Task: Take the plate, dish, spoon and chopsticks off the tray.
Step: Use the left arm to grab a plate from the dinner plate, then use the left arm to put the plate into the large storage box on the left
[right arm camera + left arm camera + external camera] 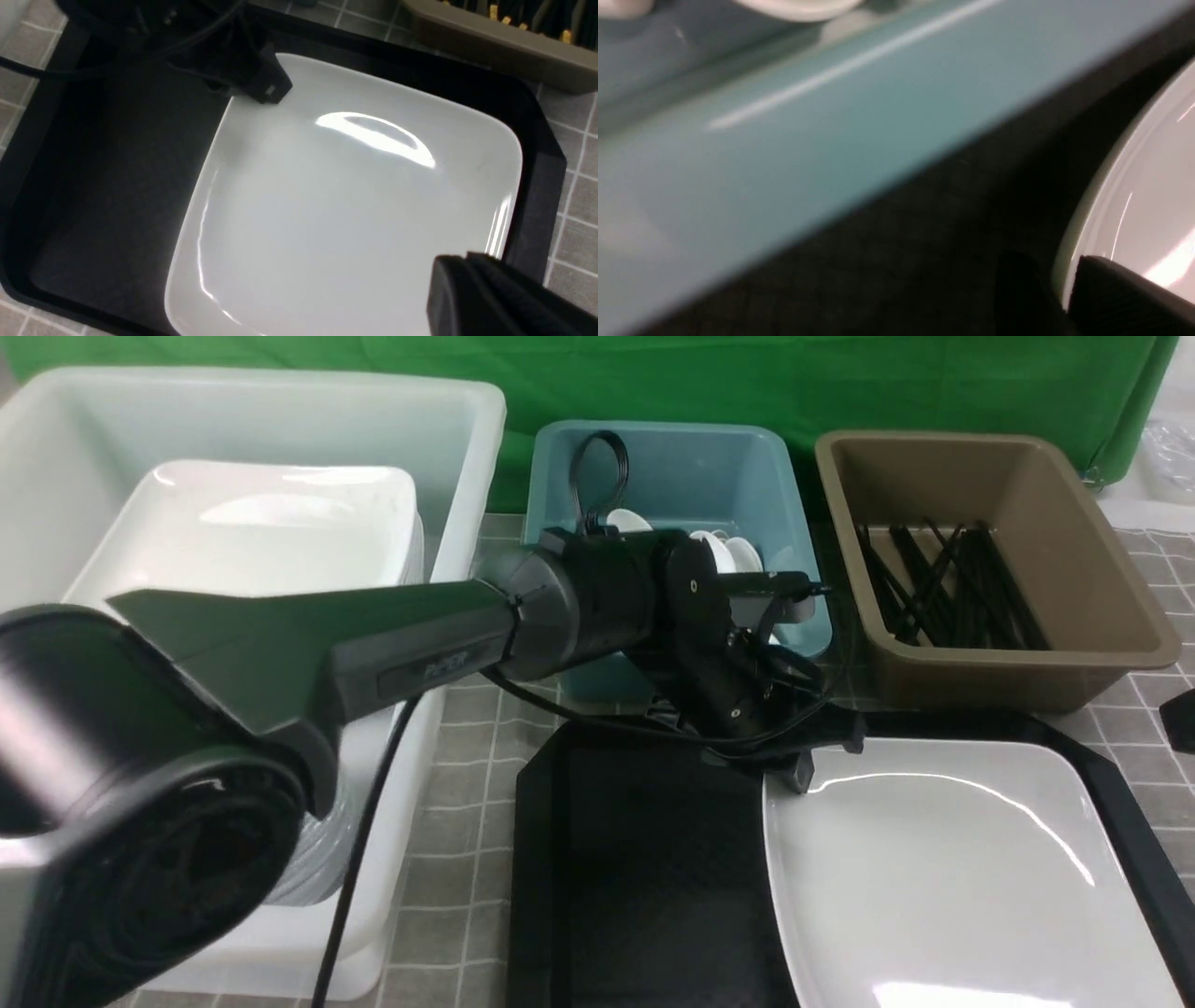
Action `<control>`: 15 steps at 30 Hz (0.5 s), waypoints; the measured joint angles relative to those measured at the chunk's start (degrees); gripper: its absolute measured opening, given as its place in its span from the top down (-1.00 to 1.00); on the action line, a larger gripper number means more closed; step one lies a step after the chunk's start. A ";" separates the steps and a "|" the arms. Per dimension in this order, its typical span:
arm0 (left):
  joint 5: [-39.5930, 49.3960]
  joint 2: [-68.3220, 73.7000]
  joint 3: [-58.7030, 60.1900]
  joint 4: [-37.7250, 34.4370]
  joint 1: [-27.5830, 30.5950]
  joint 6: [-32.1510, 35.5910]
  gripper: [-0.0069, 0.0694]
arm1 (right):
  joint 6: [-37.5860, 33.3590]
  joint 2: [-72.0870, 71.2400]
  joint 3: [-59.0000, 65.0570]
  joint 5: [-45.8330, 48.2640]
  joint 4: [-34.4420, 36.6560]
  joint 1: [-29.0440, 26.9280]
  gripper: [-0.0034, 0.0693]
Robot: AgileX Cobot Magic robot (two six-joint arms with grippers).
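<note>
The left gripper [801,780] clamps the plate [952,887] at its far left corner; the right gripper [460,270], jaws together, hangs near its right edge.

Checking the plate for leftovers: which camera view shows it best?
The right wrist view: nearly the whole plate shows from above. The front view cuts off its near edge; the left wrist view catches only a strip of rim.
</note>
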 joint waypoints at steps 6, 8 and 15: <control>4.85 -9.87 0.05 2.01 0.00 2.28 0.73 | -2.35 0.00 -5.29 3.39 7.87 0.00 0.75; 6.49 -14.09 0.05 3.78 0.31 2.70 0.75 | -4.40 0.00 -7.98 3.24 12.40 0.00 0.76; 9.16 -27.68 0.21 3.18 7.62 3.80 0.75 | -11.61 1.95 -16.11 2.83 27.13 0.08 0.83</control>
